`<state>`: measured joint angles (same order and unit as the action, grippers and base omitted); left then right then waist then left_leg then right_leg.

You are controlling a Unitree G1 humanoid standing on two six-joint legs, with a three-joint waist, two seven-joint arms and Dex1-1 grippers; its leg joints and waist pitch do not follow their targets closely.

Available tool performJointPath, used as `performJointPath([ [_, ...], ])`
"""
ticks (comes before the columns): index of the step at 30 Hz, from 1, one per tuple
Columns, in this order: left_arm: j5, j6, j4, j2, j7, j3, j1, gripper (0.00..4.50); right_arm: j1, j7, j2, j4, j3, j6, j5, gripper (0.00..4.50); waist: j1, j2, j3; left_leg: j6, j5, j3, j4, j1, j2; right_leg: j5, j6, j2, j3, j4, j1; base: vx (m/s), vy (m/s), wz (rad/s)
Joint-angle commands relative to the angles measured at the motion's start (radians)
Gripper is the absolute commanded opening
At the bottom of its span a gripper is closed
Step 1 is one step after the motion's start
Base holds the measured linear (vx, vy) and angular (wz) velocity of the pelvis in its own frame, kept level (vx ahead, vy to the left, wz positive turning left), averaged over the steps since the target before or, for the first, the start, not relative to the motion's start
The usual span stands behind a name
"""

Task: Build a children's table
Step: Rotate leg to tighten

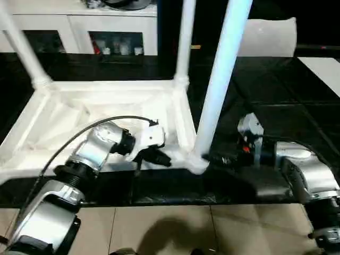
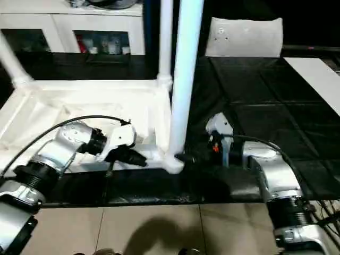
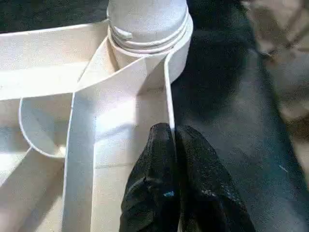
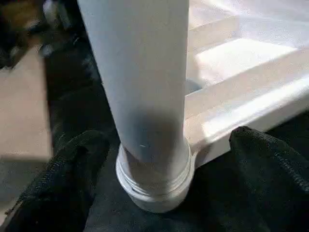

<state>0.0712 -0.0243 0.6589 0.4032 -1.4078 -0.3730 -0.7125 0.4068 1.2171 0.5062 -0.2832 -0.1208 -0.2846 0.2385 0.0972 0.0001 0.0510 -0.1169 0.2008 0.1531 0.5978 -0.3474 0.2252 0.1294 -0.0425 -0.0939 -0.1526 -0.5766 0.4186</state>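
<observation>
the nearest leg [image 1: 220,79] runs out of the top edge; cabinet contents [image 1: 117,47] too blurred to tell.

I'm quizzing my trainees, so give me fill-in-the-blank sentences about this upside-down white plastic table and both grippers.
1. The white tube legs standing in corner sockets number ____.
2. The left gripper is ____.
3. The right gripper is ____ around the nearest white tube leg.
4. The upside-down white plastic table lies on a ____ mat.

Missing: three; shut; open; black

Home-like room: white glass-fronted cabinet [image 1: 79,37], tiled floor [image 1: 159,228].
</observation>
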Motion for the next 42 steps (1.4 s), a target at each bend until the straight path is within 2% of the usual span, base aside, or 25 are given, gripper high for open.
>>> performJointPath([
  [1,-0.012,-0.032,-0.023,-0.005,-0.058,-0.033,-0.026,0.0,0.02,0.039,0.011,-0.012,-0.017,0.037,-0.017,4.47,0.0,-0.006,-0.077,0.089,0.141,0.019,-0.061,-0.005,0.001,0.398,-0.09,-0.049,0.051,0.074,-0.075,0.0,0.0,0.0],
  [4,-0.009,-0.059,-0.011,-0.003,-0.083,-0.043,-0.034,0.0,0.028,0.089,0.01,-0.027,-0.027,0.048,0.002,4.47,0.005,-0.01,-0.079,0.091,0.136,0.019,-0.06,-0.006,0.001,0.388,-0.094,-0.048,0.051,0.072,-0.076,0.0,0.0,0.0],
  [6,-0.009,-0.068,-0.01,-0.002,-0.1,-0.048,-0.036,0.0,0.032,0.107,0.007,-0.028,-0.029,0.04,0.016,4.17,0.008,-0.01,-0.078,0.091,0.13,0.019,-0.061,-0.006,0.002,0.387,-0.094,-0.048,0.051,0.071,-0.075,0.0,0.0,0.0],
  [8,-0.008,-0.077,-0.009,-0.001,-0.113,-0.052,-0.038,0.0,0.036,0.13,0.005,-0.028,-0.034,0.029,0.03,4.06,0.012,-0.009,-0.079,0.091,0.129,0.019,-0.06,-0.005,0.002,0.392,-0.093,-0.048,0.051,0.071,-0.075,0.0,0.0,0.0],
  [9,-0.008,-0.083,-0.009,-0.001,-0.119,-0.054,-0.039,0.0,0.038,0.146,0.005,-0.028,-0.038,0.021,0.037,3.83,0.015,-0.01,-0.079,0.092,0.125,0.02,-0.06,-0.006,0.002,0.385,-0.092,-0.048,0.051,0.07,-0.075,0.0,0.0,0.0],
  [28,0.006,-0.114,0.005,-0.004,-0.12,-0.054,-0.038,0.0,0.043,0.218,-0.004,-0.038,-0.077,-0.034,0.066,2.34,0.022,-0.011,-0.078,0.079,0.131,0.02,-0.06,-0.006,-0.001,0.432,-0.062,-0.047,0.047,0.077,-0.073,0.0,0.0,0.0],
  [29,0.006,-0.114,0.005,-0.004,-0.12,-0.054,-0.038,0.0,0.043,0.218,-0.004,-0.038,-0.077,-0.034,0.066,2.15,0.022,-0.01,-0.078,0.078,0.132,0.02,-0.06,-0.006,0.0,0.434,-0.062,-0.048,0.047,0.077,-0.073,0.0,0.0,0.0],
  [33,0.007,-0.11,0.007,-0.006,-0.108,-0.049,-0.035,0.0,0.038,0.223,-0.008,-0.029,-0.076,-0.051,0.073,1.98,0.023,-0.009,-0.079,0.076,0.131,0.02,-0.06,-0.006,-0.001,0.433,-0.059,-0.047,0.046,0.078,-0.073,0.0,0.0,0.0],
  [36,0.001,-0.078,0.008,-0.018,-0.07,-0.031,-0.029,0.0,0.013,0.214,-0.02,0.006,-0.068,-0.09,0.1,1.95,0.025,-0.009,-0.079,0.077,0.129,0.019,-0.06,-0.005,0.0,0.421,-0.064,-0.046,0.047,0.076,-0.074,0.0,0.0,0.0],
  [39,-0.005,-0.027,0.007,-0.037,-0.02,-0.012,-0.029,0.0,-0.012,0.159,-0.048,0.048,-0.047,-0.134,0.129,1.95,0.027,-0.009,-0.076,0.071,0.133,0.02,-0.06,-0.005,-0.002,0.449,-0.05,-0.046,0.046,0.082,-0.073,0.0,0.0,0.0],
  [41,-0.009,0.0,0.006,-0.051,0.014,0.0,-0.028,0.0,-0.022,0.118,-0.063,0.066,-0.042,-0.15,0.127,1.95,0.028,-0.008,-0.075,0.063,0.151,0.021,-0.059,0.0,-0.004,0.483,-0.038,-0.046,0.042,0.089,-0.069,0.0,0.0,0.0],
  [42,-0.026,0.07,-0.004,-0.084,0.071,0.025,-0.028,0.0,-0.03,-0.018,-0.111,0.07,-0.031,-0.141,0.08,1.94,0.026,-0.008,-0.074,0.058,0.155,0.021,-0.059,0.001,-0.005,0.495,-0.034,-0.046,0.042,0.091,-0.067,0.0,0.0,0.0],
])
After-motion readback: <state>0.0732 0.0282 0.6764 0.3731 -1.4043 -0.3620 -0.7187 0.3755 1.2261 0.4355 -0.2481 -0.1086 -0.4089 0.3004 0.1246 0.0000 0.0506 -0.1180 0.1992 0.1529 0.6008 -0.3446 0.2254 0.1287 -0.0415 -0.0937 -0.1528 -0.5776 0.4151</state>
